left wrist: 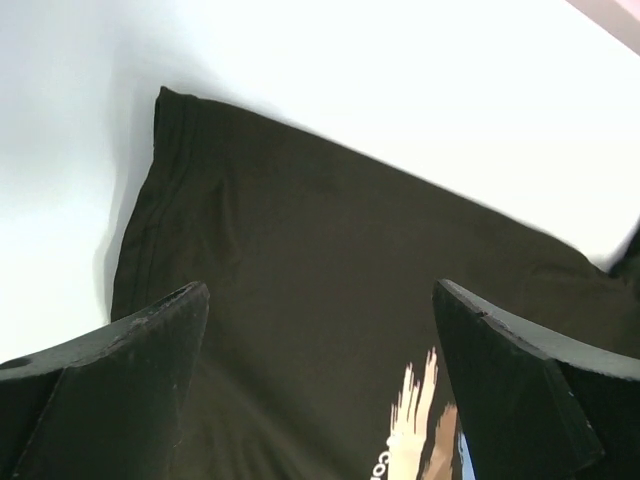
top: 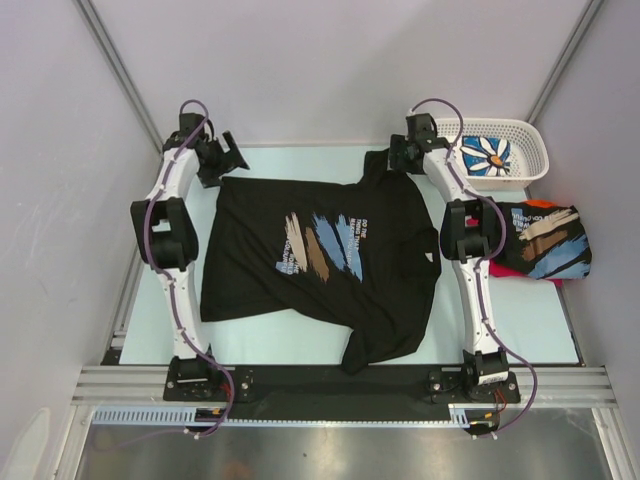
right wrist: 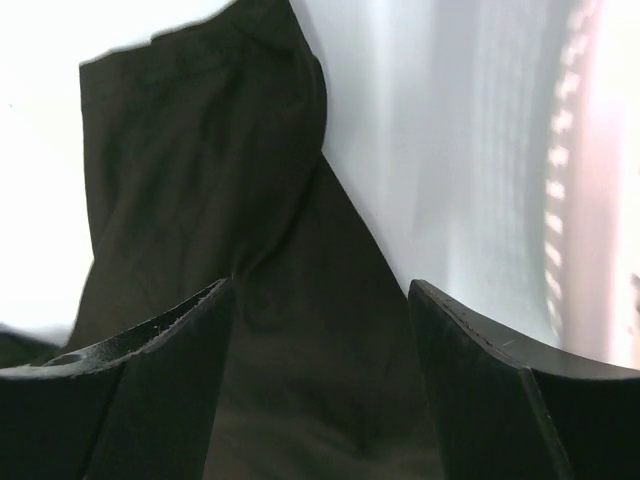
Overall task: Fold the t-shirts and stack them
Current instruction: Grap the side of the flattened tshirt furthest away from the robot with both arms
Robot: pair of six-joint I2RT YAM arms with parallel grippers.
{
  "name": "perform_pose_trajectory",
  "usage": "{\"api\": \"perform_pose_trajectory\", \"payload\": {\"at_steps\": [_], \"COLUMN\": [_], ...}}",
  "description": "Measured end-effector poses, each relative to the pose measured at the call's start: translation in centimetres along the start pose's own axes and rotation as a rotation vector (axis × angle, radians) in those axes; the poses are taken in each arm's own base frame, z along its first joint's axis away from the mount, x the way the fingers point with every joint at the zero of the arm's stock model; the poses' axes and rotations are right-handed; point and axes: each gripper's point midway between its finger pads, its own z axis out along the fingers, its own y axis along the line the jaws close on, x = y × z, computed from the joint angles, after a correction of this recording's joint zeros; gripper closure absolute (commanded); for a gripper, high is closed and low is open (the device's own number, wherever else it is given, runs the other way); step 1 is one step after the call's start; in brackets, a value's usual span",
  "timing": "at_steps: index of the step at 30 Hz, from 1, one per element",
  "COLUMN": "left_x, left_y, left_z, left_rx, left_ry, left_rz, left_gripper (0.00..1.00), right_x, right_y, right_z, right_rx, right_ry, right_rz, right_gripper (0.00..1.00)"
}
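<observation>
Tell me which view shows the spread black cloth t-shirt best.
Top external: it shows nearly the whole black cloth t-shirt with its print. The left wrist view shows one corner and some print; the right wrist view, only plain black cloth.

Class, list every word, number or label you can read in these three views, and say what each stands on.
Spread black t-shirt: white lettering beside the brush strokes, too small to read.
Folded black t-shirt: small lettering, also unreadable.
No other text shows.

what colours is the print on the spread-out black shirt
Tan, light-blue and white brush strokes on the black t-shirt, clearest in the top external view.
</observation>
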Motion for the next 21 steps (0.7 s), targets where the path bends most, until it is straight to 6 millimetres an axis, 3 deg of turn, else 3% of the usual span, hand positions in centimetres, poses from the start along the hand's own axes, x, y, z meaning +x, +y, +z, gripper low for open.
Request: {"api": "perform_pose_trajectory", "payload": {"at_steps": [7, 14, 21], "left_x": [-0.5, -1.3, -1.5], "left_y": [0.6, 1.0, 3.0], "left_z": [1.9, 1.9, 1.6], "left_rx": [-0.023, -0.06, -0.167], "left_ry": [0.006, -0.011, -0.024], "left_rz": [-0.021, -0.025, -0.035], "left_gripper": [0.0, 0.0, 0.0], "right_x": [-0.8, -2.5, -2.2], "right_y": [0.9, 1.8, 2.4], "right_z": [1.5, 2.2, 3.1], "right_rx": [-0.073, -0.141, -0.175], "right_ry": [-0.042, -0.109, -0.114], "right_rz": [0.065, 0.11, 0.133], "right_gripper": [0.22, 0.22, 0.22]}}
